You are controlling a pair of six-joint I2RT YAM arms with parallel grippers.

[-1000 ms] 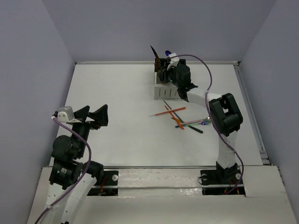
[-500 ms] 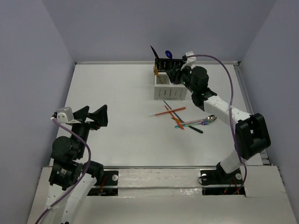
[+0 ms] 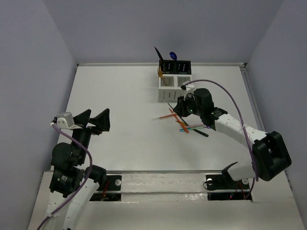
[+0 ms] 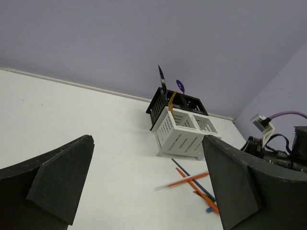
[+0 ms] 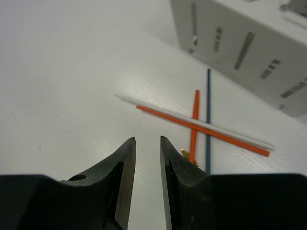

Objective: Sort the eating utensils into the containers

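Note:
The containers (image 3: pixel 169 89) stand at the back middle, two black bins behind two white ones. A black knife (image 3: pixel 157 52), a blue spoon (image 3: pixel 172 54) and a gold utensil (image 3: pixel 162 74) stick out of the left bins. Several loose utensils (image 3: pixel 169 116), orange-red, blue, silver and black, lie crossed on the table in front of the containers. My right gripper (image 3: pixel 178 111) hangs low over this pile, jaws a narrow gap apart and empty. In the right wrist view the gripper (image 5: pixel 147 139) points at bare table just short of the orange-red utensil (image 5: pixel 201 128). My left gripper (image 3: pixel 94 120) is wide open and empty at the near left.
The white bin wall (image 5: pixel 240 43) is close behind the pile. The purple cable (image 3: pixel 225 88) arcs over the right arm. A raised rail (image 3: pixel 254 110) runs along the table's right edge. In the left wrist view the containers (image 4: pixel 180 128) and pile (image 4: pixel 192 179) lie far ahead.
My right arm has pulled back from above the containers and dropped toward the pile of loose utensils, now covering the iridescent spoon. The left arm has not moved.

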